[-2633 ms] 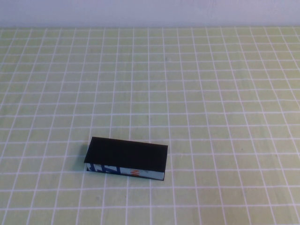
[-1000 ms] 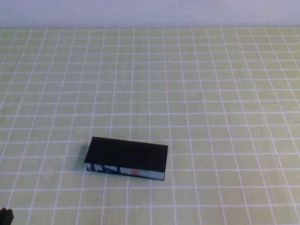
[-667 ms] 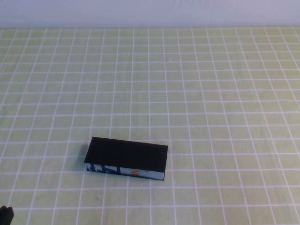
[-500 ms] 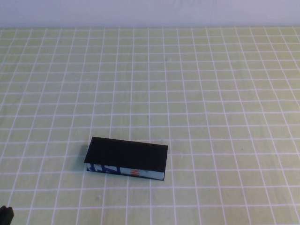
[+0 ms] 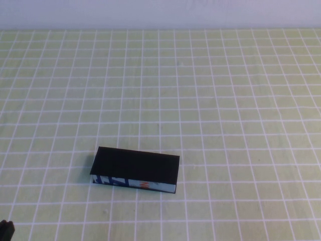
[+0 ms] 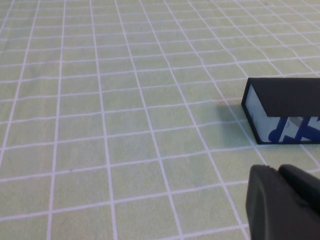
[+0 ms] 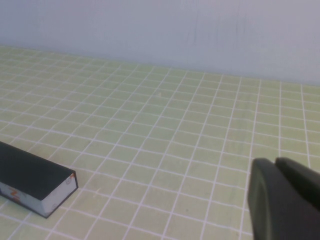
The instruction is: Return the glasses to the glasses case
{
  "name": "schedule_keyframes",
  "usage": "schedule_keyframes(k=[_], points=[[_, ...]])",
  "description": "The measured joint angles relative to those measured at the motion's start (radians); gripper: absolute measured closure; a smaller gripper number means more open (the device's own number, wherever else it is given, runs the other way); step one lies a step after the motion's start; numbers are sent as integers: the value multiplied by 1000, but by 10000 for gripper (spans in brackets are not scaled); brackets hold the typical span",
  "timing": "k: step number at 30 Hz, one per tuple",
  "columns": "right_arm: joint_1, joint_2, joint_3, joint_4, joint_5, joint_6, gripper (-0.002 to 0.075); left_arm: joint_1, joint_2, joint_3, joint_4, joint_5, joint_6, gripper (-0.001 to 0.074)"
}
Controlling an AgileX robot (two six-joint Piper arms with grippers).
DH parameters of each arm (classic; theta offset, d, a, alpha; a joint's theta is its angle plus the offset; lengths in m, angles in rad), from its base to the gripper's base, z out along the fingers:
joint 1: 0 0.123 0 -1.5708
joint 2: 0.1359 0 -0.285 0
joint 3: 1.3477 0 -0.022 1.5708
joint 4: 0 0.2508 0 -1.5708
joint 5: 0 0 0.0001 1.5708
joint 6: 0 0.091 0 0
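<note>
The glasses case (image 5: 135, 168) is a black box with its lid closed and a pale blue front with dark blue and orange marks. It lies flat on the green checked cloth, near the front left of centre. It also shows in the left wrist view (image 6: 287, 107) and the right wrist view (image 7: 30, 177). The glasses are out of view. My left gripper (image 6: 275, 169) is shut and empty, low at the front left corner (image 5: 5, 228), well short of the case. My right gripper (image 7: 274, 161) is shut and empty, off to the case's right and outside the high view.
The green cloth with a white grid (image 5: 225, 100) covers the whole table up to a pale wall (image 5: 160, 12) at the back. Nothing else lies on it.
The tip of my left gripper has come into the high view at the bottom left corner. The case has not moved.
</note>
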Motion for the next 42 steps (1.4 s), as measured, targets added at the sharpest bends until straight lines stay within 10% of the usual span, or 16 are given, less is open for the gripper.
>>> schedule_keyframes(k=[19,31,42], points=[[-12,0,0,2,0,0,743,0,0,0,0,0,-2,738],[-361,0,124,113,-133,0,743,0,0,0,0,0,-2,738],[-402,0,304,203,-374,-78,743,0,0,0,0,0,-2,738]])
